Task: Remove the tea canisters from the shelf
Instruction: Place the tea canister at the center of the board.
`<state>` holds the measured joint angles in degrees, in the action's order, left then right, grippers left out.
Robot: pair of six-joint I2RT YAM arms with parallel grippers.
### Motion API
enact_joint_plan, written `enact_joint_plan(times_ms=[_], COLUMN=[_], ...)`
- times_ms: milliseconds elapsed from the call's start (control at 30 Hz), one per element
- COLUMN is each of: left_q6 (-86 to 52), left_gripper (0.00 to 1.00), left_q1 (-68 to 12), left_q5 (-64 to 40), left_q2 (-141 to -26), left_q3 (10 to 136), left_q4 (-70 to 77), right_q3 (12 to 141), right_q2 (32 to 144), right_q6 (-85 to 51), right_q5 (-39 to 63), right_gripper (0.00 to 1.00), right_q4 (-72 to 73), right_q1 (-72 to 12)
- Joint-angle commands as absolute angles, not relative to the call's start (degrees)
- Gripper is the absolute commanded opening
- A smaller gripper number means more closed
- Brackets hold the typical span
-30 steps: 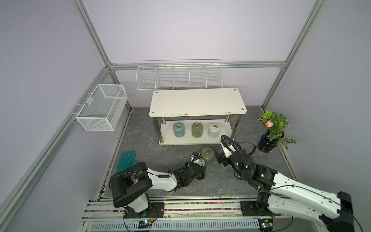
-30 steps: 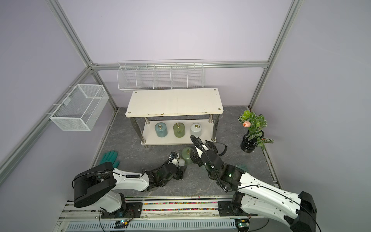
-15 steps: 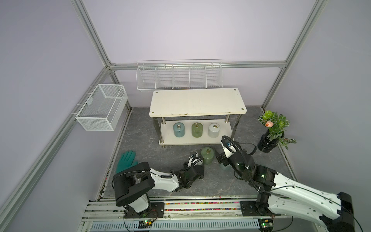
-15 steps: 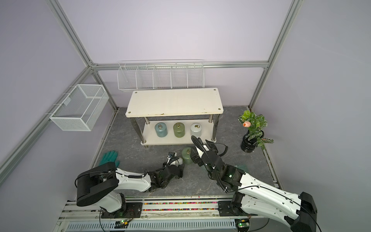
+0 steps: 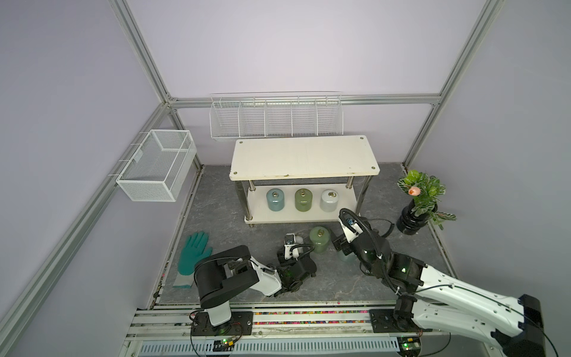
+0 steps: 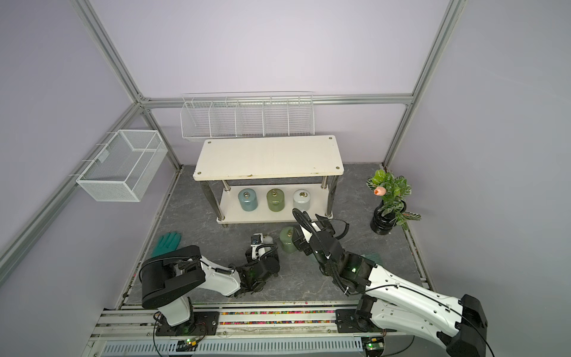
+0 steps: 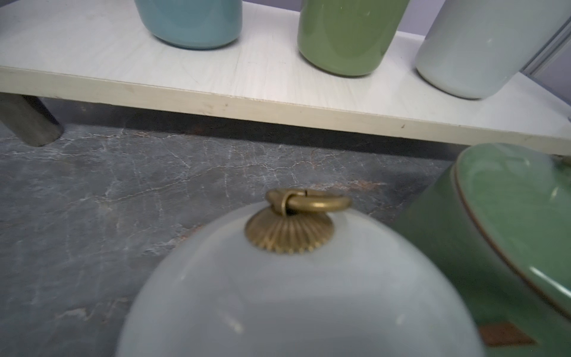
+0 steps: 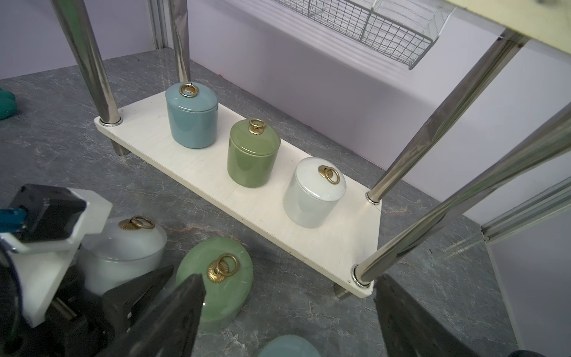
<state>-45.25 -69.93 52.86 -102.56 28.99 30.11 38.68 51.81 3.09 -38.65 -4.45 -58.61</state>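
Just off the front edge of the two-tier cream-board, chrome-post shelf [image 5: 304, 160], the right gripper [image 8: 289, 287] hangs released, jaws spread over canisters on the grey stone-patterned floor [image 5: 222, 222]. The left gripper [image 5: 294, 246] sits at a glossy white ceramic canister [image 8: 123, 247]; grasping or not, I cannot tell. It and a glossy green ceramic canister [image 8: 222, 296] alongside stand upright, like three lower-board canisters [image 5: 302, 200], whose lids the left wrist view crops.

hidden: pale blue canister [image 5: 343, 257] behind right arm [image 5: 370, 247] | cut off: white canister [image 7: 296, 293] (lid only)

Overhead pair, wrist close-ups toward shelf [image 8: 210, 167]
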Motion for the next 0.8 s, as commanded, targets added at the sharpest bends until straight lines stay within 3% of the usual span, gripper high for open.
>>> enact_joint_plan(times_ms=[0,767], left_q6=[-48.3,-52.9], left_gripper=[0.73,0.86], left_q1=[-68.8,-73.0], left_q5=[42.7,42.8], left_q2=[-115.0,-122.3], left_q3=[23.5,27.4], left_q4=[7.1,-0.9], right_q3=[40.7,39.9], right_q2=[52.7,49.8], right_q6=[3.8,3.0], right_q5=[-38.0,-36.9], right_gripper=[0.89,0.89], right_q4=[-4.2,-4.5], right_q1=[-58.9,-59.0])
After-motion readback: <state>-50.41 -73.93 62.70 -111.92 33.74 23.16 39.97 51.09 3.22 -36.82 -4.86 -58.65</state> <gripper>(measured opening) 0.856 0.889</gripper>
